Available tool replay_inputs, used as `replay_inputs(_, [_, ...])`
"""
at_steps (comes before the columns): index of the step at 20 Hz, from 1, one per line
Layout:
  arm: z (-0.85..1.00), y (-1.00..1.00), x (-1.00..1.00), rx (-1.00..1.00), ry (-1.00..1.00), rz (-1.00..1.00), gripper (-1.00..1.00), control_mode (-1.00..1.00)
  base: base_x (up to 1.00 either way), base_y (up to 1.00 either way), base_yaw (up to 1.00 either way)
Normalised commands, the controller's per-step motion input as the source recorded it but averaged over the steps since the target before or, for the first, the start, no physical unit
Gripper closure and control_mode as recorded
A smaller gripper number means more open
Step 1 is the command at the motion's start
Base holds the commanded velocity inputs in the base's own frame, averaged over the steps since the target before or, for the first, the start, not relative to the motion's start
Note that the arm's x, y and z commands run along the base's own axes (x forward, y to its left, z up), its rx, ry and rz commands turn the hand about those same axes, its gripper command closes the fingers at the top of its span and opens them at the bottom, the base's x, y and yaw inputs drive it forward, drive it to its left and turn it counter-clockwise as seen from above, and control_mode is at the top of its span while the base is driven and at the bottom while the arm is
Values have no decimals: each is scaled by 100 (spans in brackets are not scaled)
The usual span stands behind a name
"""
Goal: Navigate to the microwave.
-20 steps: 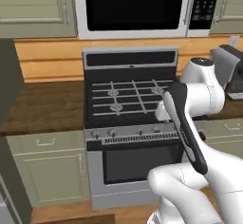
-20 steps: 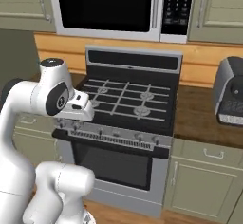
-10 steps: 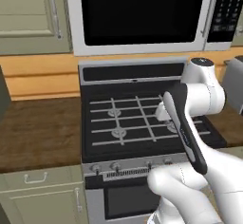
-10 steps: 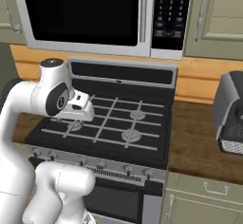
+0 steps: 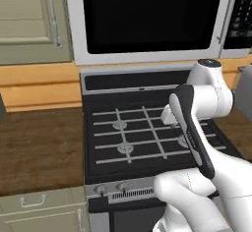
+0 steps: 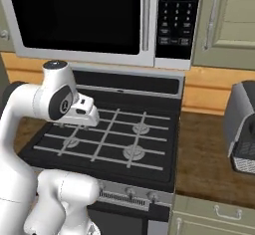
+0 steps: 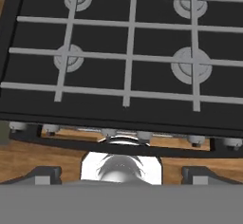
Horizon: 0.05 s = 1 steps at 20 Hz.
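The microwave (image 5: 152,17) hangs directly above the gas range (image 6: 109,139), built in there over the burners (its button panel (image 6: 178,15) at its right), while the gripper (image 7: 121,173) looks down at the range, fingers apart and empty.

— What's on my hand camera?
— I see the black gas range (image 7: 128,47) from above: grey grates (image 7: 130,42), four burners, the largest burner (image 7: 191,64) at 2 o'clock, knobs (image 7: 142,135) along its 6 o'clock edge.
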Motion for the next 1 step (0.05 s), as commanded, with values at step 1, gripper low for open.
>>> replay_inputs(1, [0,0,0,0,0,0,-100,100,33,0,-4])
